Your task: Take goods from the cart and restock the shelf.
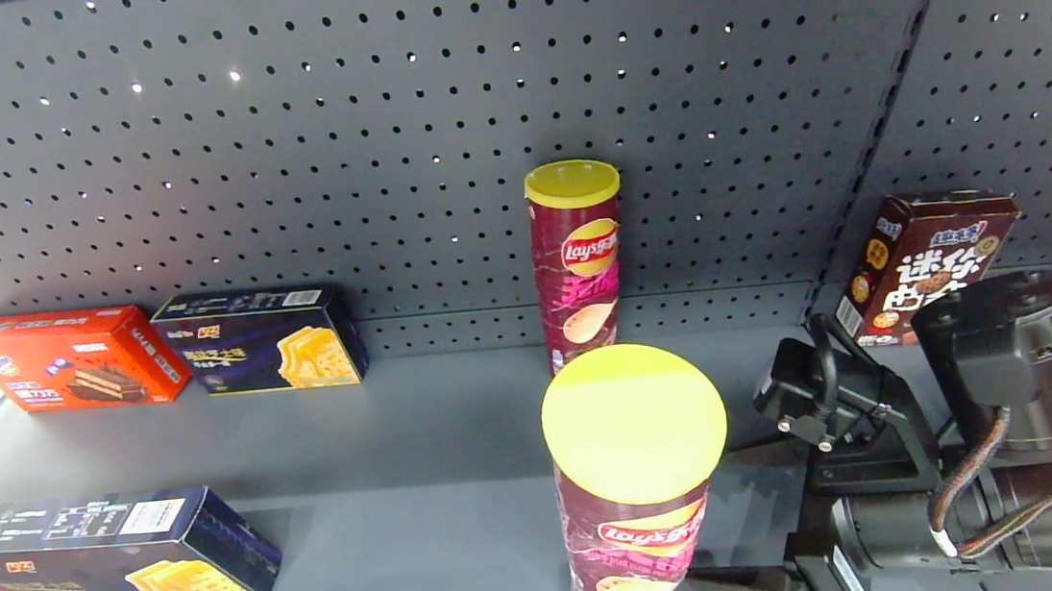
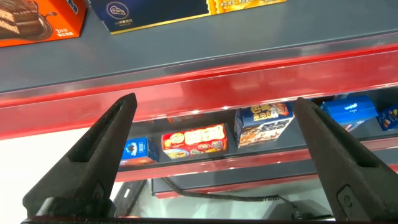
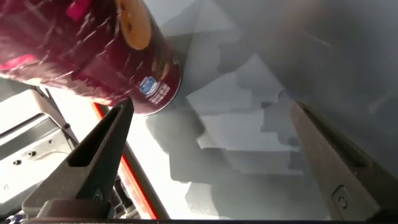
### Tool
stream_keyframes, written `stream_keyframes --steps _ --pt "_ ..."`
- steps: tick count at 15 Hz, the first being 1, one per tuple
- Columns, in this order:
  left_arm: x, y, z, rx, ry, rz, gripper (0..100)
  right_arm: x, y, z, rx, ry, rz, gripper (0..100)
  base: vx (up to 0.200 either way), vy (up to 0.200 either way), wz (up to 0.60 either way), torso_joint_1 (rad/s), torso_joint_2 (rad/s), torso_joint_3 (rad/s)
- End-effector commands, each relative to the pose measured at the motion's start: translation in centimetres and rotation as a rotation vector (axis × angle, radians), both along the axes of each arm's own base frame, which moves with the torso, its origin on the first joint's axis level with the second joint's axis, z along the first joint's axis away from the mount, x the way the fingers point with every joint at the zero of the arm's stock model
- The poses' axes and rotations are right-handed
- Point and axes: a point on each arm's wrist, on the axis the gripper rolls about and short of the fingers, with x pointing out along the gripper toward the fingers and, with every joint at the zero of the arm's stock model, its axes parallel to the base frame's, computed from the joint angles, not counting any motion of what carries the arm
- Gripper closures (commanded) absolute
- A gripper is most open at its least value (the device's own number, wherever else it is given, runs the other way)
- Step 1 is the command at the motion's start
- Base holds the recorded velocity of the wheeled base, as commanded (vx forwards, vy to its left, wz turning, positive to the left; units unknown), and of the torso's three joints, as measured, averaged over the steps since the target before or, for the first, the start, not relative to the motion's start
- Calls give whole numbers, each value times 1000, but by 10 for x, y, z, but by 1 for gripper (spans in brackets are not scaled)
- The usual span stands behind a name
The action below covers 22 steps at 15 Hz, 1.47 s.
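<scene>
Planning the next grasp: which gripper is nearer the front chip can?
Right. The right gripper is open beside the front chip can; the left gripper is open off the shelf, facing its red edge.

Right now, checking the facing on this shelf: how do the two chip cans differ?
The rear chip can stands at the back, close to the pegboard wall; the front chip can stands near the front edge of the shelf. The open right gripper sits beside the front chip can, not around it; the rear chip can stands apart from it. Both are upright, maroon, with yellow lids.
</scene>
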Motion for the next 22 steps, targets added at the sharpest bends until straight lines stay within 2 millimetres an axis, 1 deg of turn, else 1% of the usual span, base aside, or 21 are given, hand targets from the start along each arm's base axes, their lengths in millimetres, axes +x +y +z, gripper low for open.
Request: stream_keyframes --steps 1,4,6,18,19,21,22 --pt "0 0 0 -1 1 1 0 -4 -1 -1 0 0 8 0 0 0 0 0 0 0" --pt "0 0 0 -12 1 11 0 -11 -9 -4 -5 4 4 0 0 0 0 0 0 0" --pt "0 0 0 -12 1 11 0 -12 -13 -7 -11 11 -4 0 0 0 0 0 0 0" --pt "0 0 0 -18 2 14 0 -9 -9 -4 -6 5 -4 0 0 0 0 0 0 0" --pt "0 0 0 -18 2 14 0 -9 -9 -3 -1 -1 -5 0 0 0 0 0 0 0" --pt "0 0 0 -18 2 16 0 -7 -13 7 31 -48 -38 0 0 0 0 0 0 0" --pt "0 0 -1 -17 3 16 0 -3 -22 24 81 -106 -83 0 0 0 0 0 0 0"
